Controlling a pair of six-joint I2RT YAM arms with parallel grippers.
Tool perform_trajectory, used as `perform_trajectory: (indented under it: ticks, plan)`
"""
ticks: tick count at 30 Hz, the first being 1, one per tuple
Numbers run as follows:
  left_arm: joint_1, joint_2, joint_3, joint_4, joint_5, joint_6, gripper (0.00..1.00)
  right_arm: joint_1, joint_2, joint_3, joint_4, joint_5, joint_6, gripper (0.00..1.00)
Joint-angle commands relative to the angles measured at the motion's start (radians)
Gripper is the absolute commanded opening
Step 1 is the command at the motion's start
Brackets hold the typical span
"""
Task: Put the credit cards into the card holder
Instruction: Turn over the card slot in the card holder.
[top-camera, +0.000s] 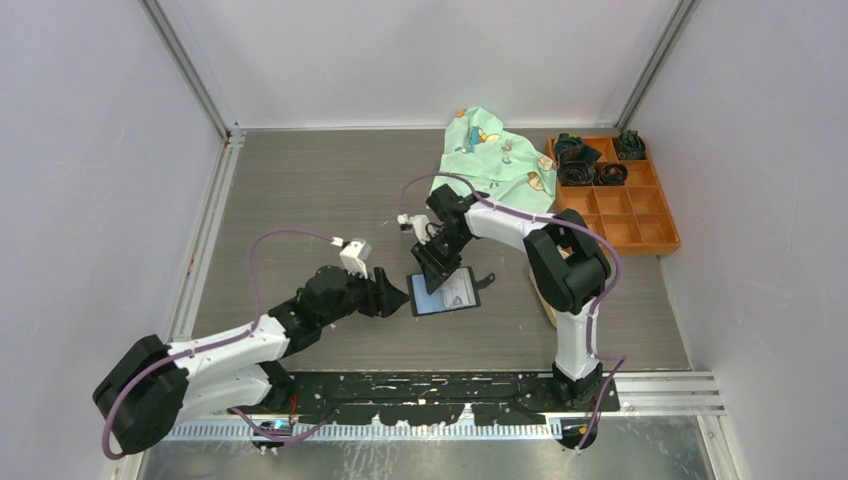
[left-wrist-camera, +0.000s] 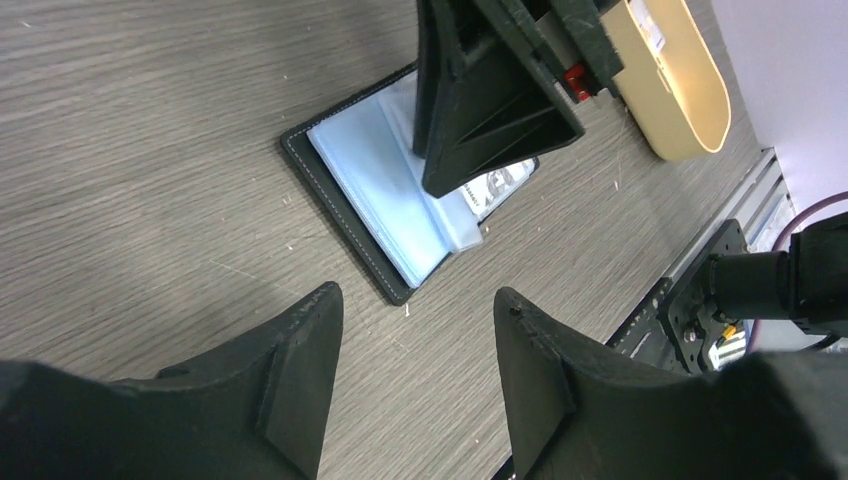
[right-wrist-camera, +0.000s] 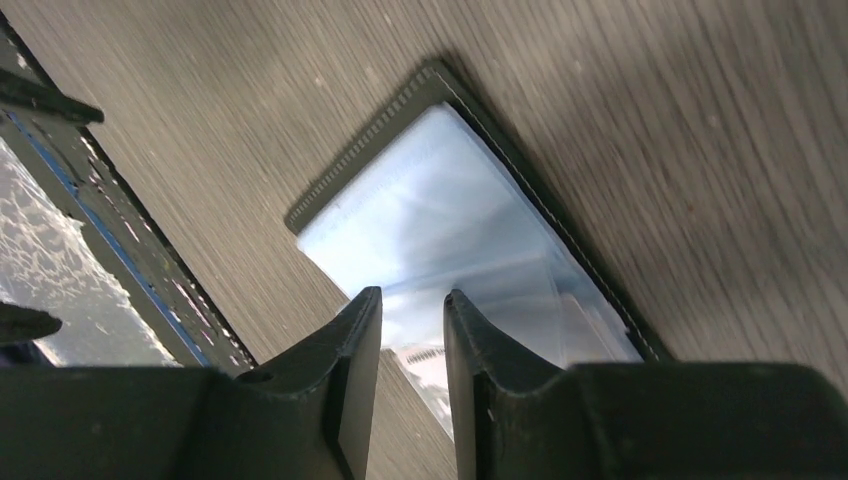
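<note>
Card holder (top-camera: 445, 293) (left-wrist-camera: 380, 200) (right-wrist-camera: 450, 220) is seen lying open and flat on the wood-grained table (top-camera: 300, 200), with its black stitched cover underneath and its pale blue clear sleeves facing up. One credit card (top-camera: 457, 290) (left-wrist-camera: 497, 183) (right-wrist-camera: 420, 352), white with dark markings, is seen on the right half of the card holder. Whether it is tucked into a sleeve or only laid on top cannot be told.

The right pincer (top-camera: 437, 275) (left-wrist-camera: 490, 140) (right-wrist-camera: 412, 300) is held directly over the card holder and tilted down toward that card. Its fingers are set narrowly apart, the sleeve is seen through the gap, and nothing is seen clamped between them. Whether its tips touch the sleeve cannot be told.

The left pincer (top-camera: 395, 296) (left-wrist-camera: 418, 300) is held low just to the left of the card holder, clear of its edge, with its fingers spread wide and nothing between them.

A tan oval tray (left-wrist-camera: 680, 110) is placed just to the right of the card holder. An orange compartment box (top-camera: 640, 215) is set well off to the right and farther back, with black coiled items (top-camera: 590, 170) in its far compartments. A green printed cloth (top-camera: 495, 160) is spread beyond the card holder.
</note>
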Motion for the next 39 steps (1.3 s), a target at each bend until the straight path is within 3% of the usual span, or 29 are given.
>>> perform_trajectory:
  ticks: [1, 6, 11, 17, 19, 21, 31, 39]
  plan:
    - [0.007, -0.097, -0.022, -0.046, -0.064, 0.021, 0.58, 0.057, 0.018, 0.114, -0.001, -0.046, 0.013, 0.35]
    - [0.007, -0.158, -0.037, -0.080, -0.068, 0.019, 0.57, 0.111, 0.058, 0.246, -0.077, -0.081, -0.019, 0.36]
    - [0.007, -0.191, -0.050, -0.085, -0.062, 0.014, 0.57, 0.124, -0.020, 0.264, -0.143, -0.098, -0.090, 0.36]
    - [0.007, -0.226, -0.057, -0.097, -0.065, 0.012, 0.57, 0.037, -0.219, 0.085, -0.114, 0.247, -0.203, 0.34]
    - [0.007, -0.223, -0.062, -0.079, -0.062, 0.009, 0.57, -0.032, -0.241, 0.011, -0.106, 0.262, -0.208, 0.33]
    - [0.007, -0.200, -0.060, -0.053, -0.047, 0.007, 0.57, -0.086, -0.236, -0.024, -0.127, 0.227, -0.205, 0.33]
    - [0.007, 0.010, -0.030, 0.156, 0.056, -0.054, 0.57, -0.090, -0.136, -0.027, -0.113, 0.155, -0.138, 0.31]
    - [0.007, 0.140, 0.027, 0.205, 0.100, -0.063, 0.56, -0.087, -0.064, -0.005, -0.112, 0.132, -0.103, 0.22]
